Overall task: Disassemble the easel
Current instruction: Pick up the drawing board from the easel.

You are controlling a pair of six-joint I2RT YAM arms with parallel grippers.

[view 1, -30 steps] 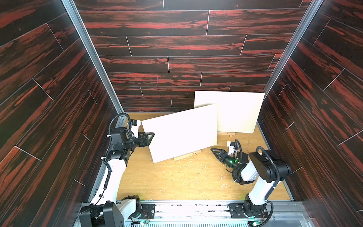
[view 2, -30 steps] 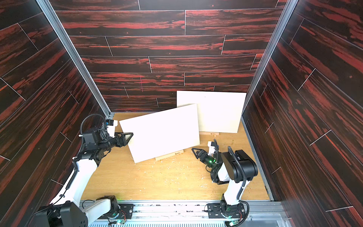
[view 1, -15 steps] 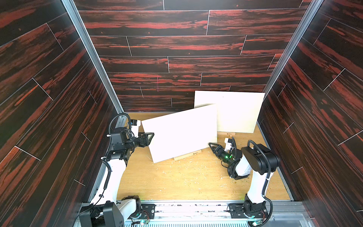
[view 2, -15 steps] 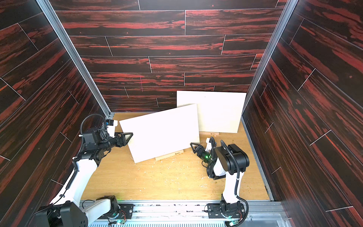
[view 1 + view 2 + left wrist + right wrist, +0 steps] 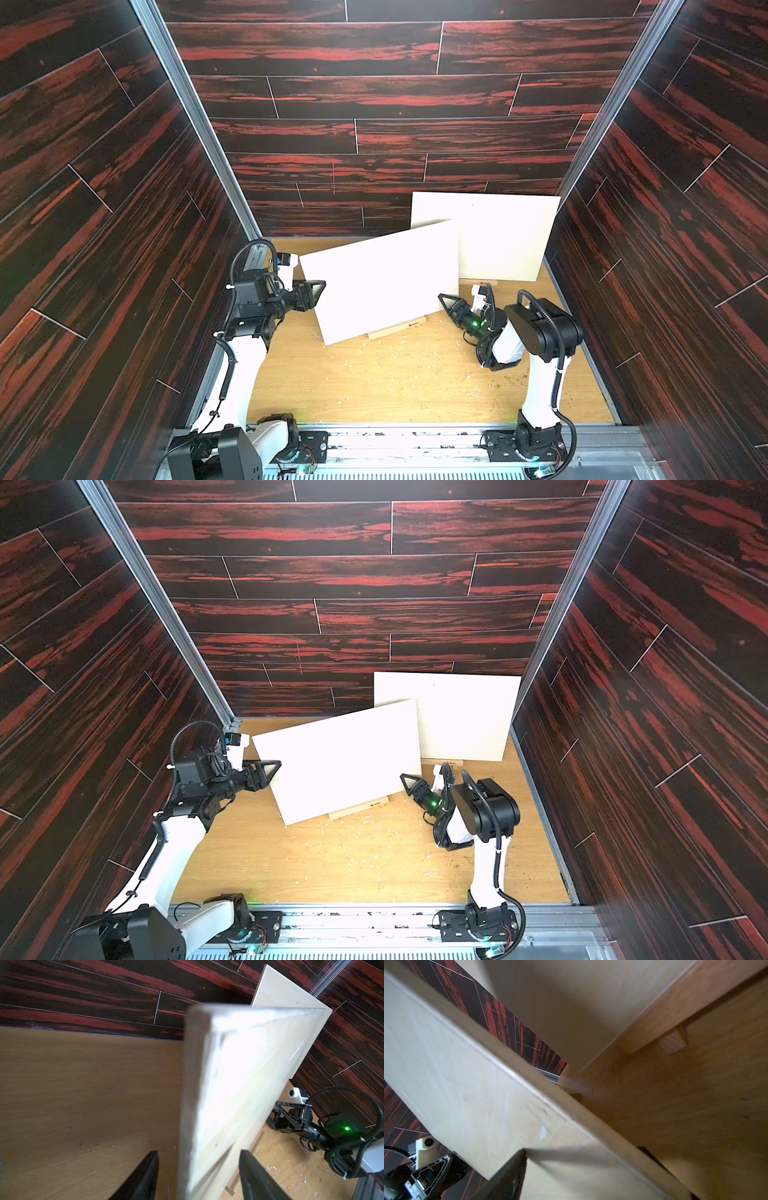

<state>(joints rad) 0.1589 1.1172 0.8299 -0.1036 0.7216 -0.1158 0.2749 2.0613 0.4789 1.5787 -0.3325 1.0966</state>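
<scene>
A white board (image 5: 382,282) (image 5: 340,762) leans on a small wooden easel base (image 5: 397,328) (image 5: 359,808) in both top views. My left gripper (image 5: 320,291) (image 5: 198,1153) straddles the board's left edge, open. A gap shows between the board and each of its fingers (image 5: 145,1174). My right gripper (image 5: 444,297) (image 5: 582,1149) straddles the board's lower right edge, also open. One of its fingers (image 5: 512,1174) lies over the front face, and the other is mostly hidden behind the board.
A second white board (image 5: 503,237) (image 5: 571,1001) stands on another wooden ledge (image 5: 478,282) (image 5: 675,1012) against the back wall, close behind the right gripper. Dark panelled walls close in on three sides. Wood chips litter the table (image 5: 395,382).
The right gripper has moved left and forward until its jaws reach over the front board's right edge. The left jaws have narrowed a little around the left edge. The board has not moved.
</scene>
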